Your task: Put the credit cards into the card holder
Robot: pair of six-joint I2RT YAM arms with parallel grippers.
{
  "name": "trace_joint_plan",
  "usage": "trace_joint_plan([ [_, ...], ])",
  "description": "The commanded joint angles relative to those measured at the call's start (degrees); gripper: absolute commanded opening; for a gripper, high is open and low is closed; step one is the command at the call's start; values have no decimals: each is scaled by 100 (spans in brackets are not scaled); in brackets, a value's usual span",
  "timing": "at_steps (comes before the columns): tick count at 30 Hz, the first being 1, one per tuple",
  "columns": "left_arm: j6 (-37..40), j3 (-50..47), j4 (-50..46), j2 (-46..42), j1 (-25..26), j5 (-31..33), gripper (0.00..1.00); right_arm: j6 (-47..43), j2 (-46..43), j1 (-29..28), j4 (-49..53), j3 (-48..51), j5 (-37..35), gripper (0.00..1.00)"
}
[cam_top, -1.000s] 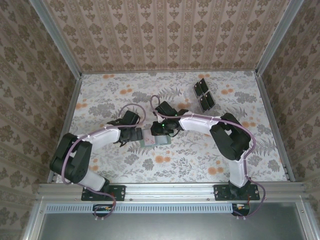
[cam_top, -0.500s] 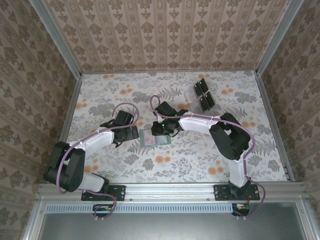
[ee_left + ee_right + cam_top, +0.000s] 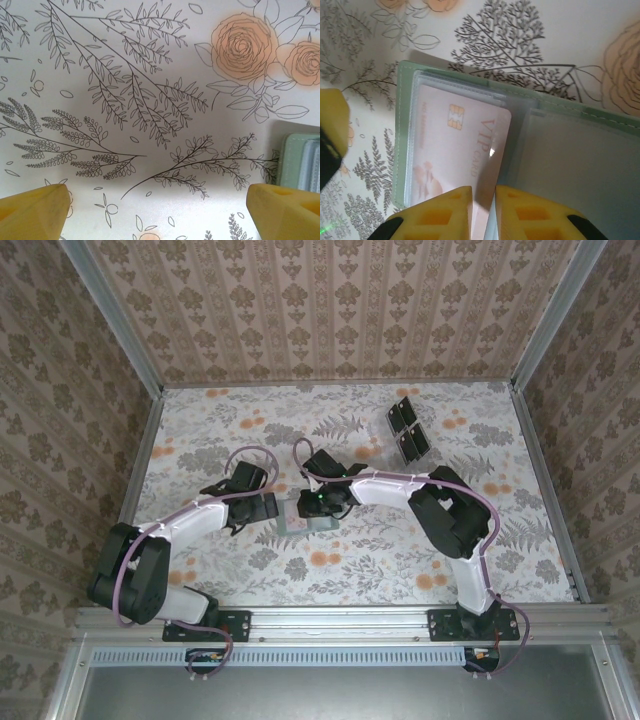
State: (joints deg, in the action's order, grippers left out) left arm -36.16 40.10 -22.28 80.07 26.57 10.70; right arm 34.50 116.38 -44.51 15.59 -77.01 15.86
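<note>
The card holder (image 3: 600, 125) lies open on the floral table, dull green with clear pockets; it also shows in the top view (image 3: 296, 524). A pale pink credit card (image 3: 455, 145) marked VIP sits partly inside its left pocket. My right gripper (image 3: 483, 210) is partly open at the card's near edge and stands over the holder (image 3: 318, 504). My left gripper (image 3: 159, 215) is open wide with nothing between its yellow fingertips (image 3: 32, 210), just left of the holder (image 3: 300, 160), apart from it. In the top view the left gripper (image 3: 262, 508) is beside the holder's left edge.
A clear rack with dark square panels (image 3: 407, 430) stands at the back right. Metal rails and patterned walls bound the table (image 3: 430, 560) on three sides. A yellow finger (image 3: 332, 130) shows at the left edge of the right wrist view.
The left gripper has drawn back left off the card holder and stayed open. The right gripper has shifted slightly left over the holder, still at the card.
</note>
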Motion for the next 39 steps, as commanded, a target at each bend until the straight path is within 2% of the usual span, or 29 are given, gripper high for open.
trace_joint_plan([
  [1, 75, -66, 26, -11, -11, -53, 100, 49, 72, -57, 78, -189, 93, 22],
  [7, 103, -48, 37, -55, -11, -117, 100, 81, -222, -55, 101, -130, 23, 24],
  [15, 135, 92, 22, -1, -12, -215, 100, 154, -636, -54, 39, 5, -27, 40],
  [25, 146, 108, 342, 8, -4, -437, 100, 33, -1259, 17, 242, 104, -361, 53],
  [29, 90, -36, 774, 17, 33, -731, 100, -77, -1528, 166, 395, 294, -681, 56],
  [34, -37, -186, 1373, 178, 41, -1170, 100, -459, -1833, 344, 923, 505, -1518, 59],
  [39, -144, -213, 1629, 258, 99, -1256, 100, -756, -2013, 507, 1218, 736, -2031, 62],
])
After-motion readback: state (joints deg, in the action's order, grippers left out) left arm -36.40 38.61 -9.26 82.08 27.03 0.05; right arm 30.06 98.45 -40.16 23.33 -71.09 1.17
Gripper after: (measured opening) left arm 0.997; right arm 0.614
